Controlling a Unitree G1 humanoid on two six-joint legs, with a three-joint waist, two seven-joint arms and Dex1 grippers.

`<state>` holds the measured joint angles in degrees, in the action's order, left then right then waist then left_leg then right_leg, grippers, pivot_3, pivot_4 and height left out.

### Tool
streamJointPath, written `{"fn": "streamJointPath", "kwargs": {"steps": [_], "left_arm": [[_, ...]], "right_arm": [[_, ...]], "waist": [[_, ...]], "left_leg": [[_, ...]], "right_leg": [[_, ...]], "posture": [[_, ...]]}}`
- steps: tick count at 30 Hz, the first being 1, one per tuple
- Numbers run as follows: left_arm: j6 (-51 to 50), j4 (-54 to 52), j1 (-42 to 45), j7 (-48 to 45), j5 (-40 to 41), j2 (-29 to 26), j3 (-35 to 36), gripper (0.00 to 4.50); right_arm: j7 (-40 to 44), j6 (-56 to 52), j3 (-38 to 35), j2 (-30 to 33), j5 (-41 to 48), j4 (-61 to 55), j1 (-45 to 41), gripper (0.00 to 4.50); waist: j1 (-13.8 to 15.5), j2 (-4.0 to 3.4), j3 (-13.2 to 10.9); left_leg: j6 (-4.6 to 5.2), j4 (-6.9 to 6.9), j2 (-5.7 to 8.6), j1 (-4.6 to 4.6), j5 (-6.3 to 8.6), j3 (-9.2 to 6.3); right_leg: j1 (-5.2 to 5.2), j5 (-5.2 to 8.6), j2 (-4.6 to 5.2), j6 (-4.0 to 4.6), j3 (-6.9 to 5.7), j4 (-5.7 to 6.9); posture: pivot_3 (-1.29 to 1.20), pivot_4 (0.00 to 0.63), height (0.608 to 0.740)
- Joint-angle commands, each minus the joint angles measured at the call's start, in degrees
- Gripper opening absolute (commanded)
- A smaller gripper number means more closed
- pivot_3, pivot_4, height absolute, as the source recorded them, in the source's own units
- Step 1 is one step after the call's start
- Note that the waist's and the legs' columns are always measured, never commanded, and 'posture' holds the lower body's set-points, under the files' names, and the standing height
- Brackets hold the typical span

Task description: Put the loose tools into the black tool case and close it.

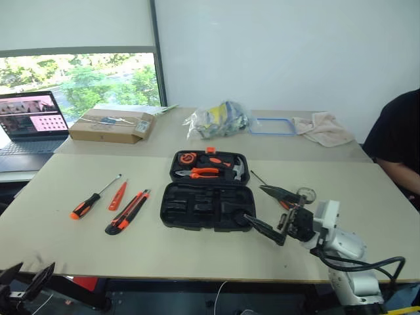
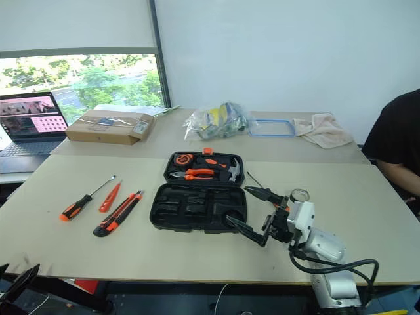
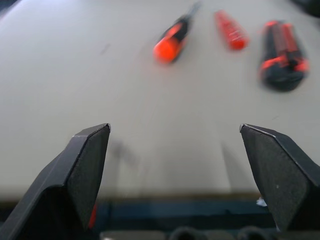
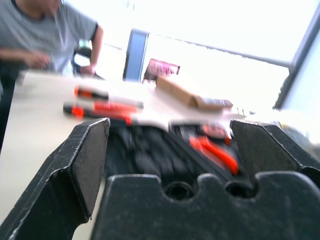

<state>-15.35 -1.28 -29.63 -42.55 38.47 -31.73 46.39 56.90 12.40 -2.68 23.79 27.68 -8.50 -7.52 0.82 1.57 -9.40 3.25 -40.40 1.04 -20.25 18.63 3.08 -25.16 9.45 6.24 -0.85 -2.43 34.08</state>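
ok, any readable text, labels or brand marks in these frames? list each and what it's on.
No text can be read.
cardboard box: white label, print too small to read.
laptop: pink screen content, too small to read.
tool case: no marking can be made out.

Count on the tabletop (image 1: 98,249):
- 1 black tool case (image 1: 209,205), open, roughly centre.
- 3 loose tools at its 9 o'clock: 1 orange-and-black screwdriver (image 1: 94,197), 1 slim orange tester screwdriver (image 1: 117,195), 1 utility knife (image 1: 127,212).
- 1 more screwdriver (image 1: 261,182) at the case's 3 o'clock, partly hidden.
- 1 tape roll (image 1: 306,195), same side.
- In the lid: 1 pliers (image 1: 199,173), 1 hammer (image 1: 231,170), 1 tape measure (image 1: 188,158).
- Far edge, 12 o'clock: 1 cardboard box (image 1: 110,126), 1 plastic bag (image 1: 215,120), 1 blue frame (image 1: 272,126), 1 cloth (image 1: 323,129).
- 1 laptop (image 1: 29,125).
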Motion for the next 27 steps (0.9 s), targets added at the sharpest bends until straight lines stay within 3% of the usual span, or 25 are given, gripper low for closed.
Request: {"fn": "streamJointPath", "kwargs": {"steps": [1, 6, 11, 16, 21, 27], "left_arm": [[-7.26, -4.27, 3.53, 2.65, 4.99, -4.67, 2.17, 4.47], [-17.14, -1.64, 14.60, 5.42, 3.13, -16.33, -3.07, 4.47], [-24.57, 11.32, 31.79, 3.38, -4.34, -27.54, -18.59, 4.47], [-23.56, 31.76, 53.03, -1.43, -14.60, -29.82, -33.25, 4.47], [-20.95, 44.51, 65.39, -6.90, -21.75, -27.63, -41.54, 4.47], [-17.80, 50.61, 69.34, -13.30, -27.18, -27.56, -45.81, 2.32]], "right_arm": [[-1.31, 0.95, -0.64, 0.03, -0.86, -1.16, 0.04, 4.50], [-2.16, -0.20, -0.18, 0.56, -1.80, -1.89, -0.30, 4.50], [-2.26, -0.89, 0.24, 1.07, -2.26, -1.14, -1.54, 4.50], [-3.05, -1.27, -0.42, 1.51, -2.50, -0.49, -2.72, 4.50], [-4.19, -1.17, -1.42, 2.07, -2.61, -1.51, -1.52, 4.50], [-6.43, -0.80, -2.44, 2.43, -3.37, -3.08, 0.03, 4.50]], "waist": [[0.51, 0.05, 0.02], [0.54, 0.14, 0.07], [-0.86, -0.01, 0.03], [-1.68, 0.00, 0.02], [-1.73, 0.02, 0.02], [-1.61, 0.01, 0.02]], "left_leg": [[0.01, -0.02, 0.07, 0.00, 0.01, -0.01], [-0.15, -0.04, 0.08, 0.02, -0.09, -0.12], [-0.71, 0.02, 0.07, 0.06, -0.42, -0.07], [-0.95, 0.09, 0.01, 0.07, -0.57, -0.03], [-0.95, 0.26, -0.02, -0.01, -0.56, 0.06], [-0.80, 0.29, -0.01, -0.05, -0.41, 0.15]], "right_leg": [[0.01, 0.00, 0.08, -0.01, -0.01, 0.00], [0.08, -0.03, -0.01, 0.02, -0.06, 0.05], [0.04, -0.06, -0.26, 0.08, 0.03, 0.08], [0.01, -0.15, -0.73, 0.25, 0.08, 0.14], [-0.10, -0.16, -0.80, 0.26, 0.10, 0.10], [-0.11, -0.07, -0.68, 0.11, 0.13, 0.01]], "posture": [[0.00, 0.150, 0.740], [0.00, 0.150, 0.740], [0.00, 0.150, 0.740], [0.00, 0.150, 0.740], [0.00, 0.150, 0.740], [0.00, 0.150, 0.740]]}}
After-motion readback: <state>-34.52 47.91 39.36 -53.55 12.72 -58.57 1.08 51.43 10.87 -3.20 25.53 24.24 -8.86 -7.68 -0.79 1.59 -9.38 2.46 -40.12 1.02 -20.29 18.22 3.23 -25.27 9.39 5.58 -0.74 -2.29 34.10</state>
